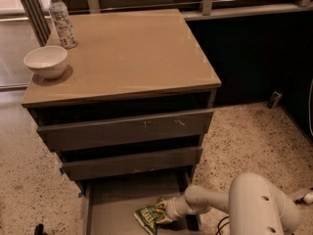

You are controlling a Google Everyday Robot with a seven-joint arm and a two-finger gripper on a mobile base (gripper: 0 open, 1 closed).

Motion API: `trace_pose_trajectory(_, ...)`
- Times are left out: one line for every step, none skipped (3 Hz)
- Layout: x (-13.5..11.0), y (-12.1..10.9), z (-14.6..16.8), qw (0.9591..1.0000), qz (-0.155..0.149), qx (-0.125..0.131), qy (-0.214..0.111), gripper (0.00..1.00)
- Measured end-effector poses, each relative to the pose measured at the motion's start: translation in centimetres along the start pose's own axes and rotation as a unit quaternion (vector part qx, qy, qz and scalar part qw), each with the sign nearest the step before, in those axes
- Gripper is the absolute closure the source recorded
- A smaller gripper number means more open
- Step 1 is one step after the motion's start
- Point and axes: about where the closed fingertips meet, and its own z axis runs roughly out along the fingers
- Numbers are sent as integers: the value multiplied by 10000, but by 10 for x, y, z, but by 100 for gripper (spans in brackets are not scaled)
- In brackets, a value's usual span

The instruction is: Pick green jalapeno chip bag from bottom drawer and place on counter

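Observation:
The green jalapeno chip bag (pixel 150 214) lies crumpled in the open bottom drawer (pixel 112 199), at its front right part. My gripper (pixel 165 212) reaches in from the right at the end of the white arm (pixel 215 202) and sits right against the bag's right edge. The bag seems lifted slightly on that side. The counter (pixel 132 53) is the tan top of the cabinet, above and behind the gripper.
A white bowl (pixel 45 61) and a clear water bottle (pixel 61 18) stand at the counter's left side. Two upper drawers (pixel 127 131) are nearly closed, overhanging the bottom drawer's back. Speckled floor surrounds the cabinet; a dark wall is at the right.

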Motion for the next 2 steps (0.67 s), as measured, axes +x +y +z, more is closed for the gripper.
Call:
trace_pose_trajectory(-17,5,-8,9999,-103,-57,-25,96)
trace_pose_trajectory(-83,18,-54,9994,-52,-233,-240,100)
